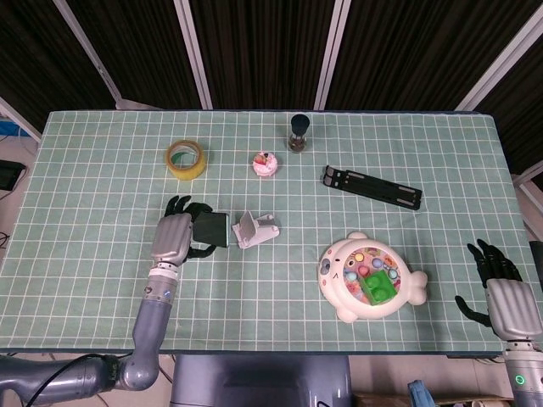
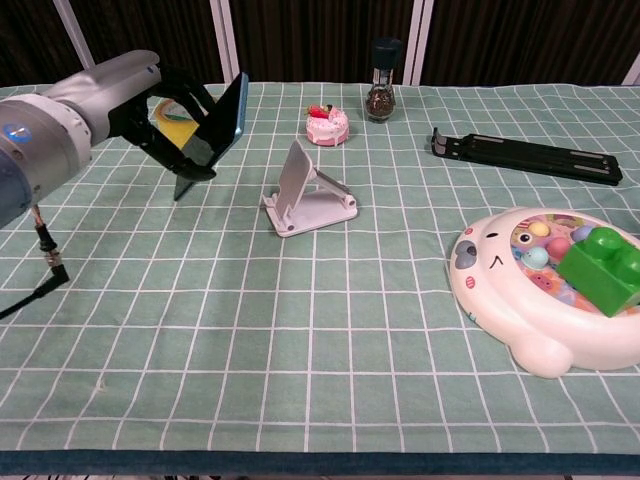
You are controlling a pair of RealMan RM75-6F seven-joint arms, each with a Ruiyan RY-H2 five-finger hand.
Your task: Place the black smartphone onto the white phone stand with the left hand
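My left hand (image 1: pixel 174 236) (image 2: pixel 150 100) grips the black smartphone (image 1: pixel 209 229) (image 2: pixel 215 130) and holds it lifted and tilted steeply, just left of the white phone stand (image 1: pixel 254 229) (image 2: pixel 308 192). The phone's blue edge faces the stand, with a small gap between them. The stand sits near the table's middle, its back plate leaning up. My right hand (image 1: pixel 499 290) is held still above the table's near right corner, fingers spread, holding nothing; the chest view does not show it.
A yellow tape roll (image 1: pixel 186 158) lies behind my left hand. A small pink cake toy (image 1: pixel 265 163) and a pepper grinder (image 1: pixel 299 132) stand at the back. A black folding stand (image 1: pixel 371 186) lies back right; a white seal-shaped toy (image 1: pixel 370 278) sits front right.
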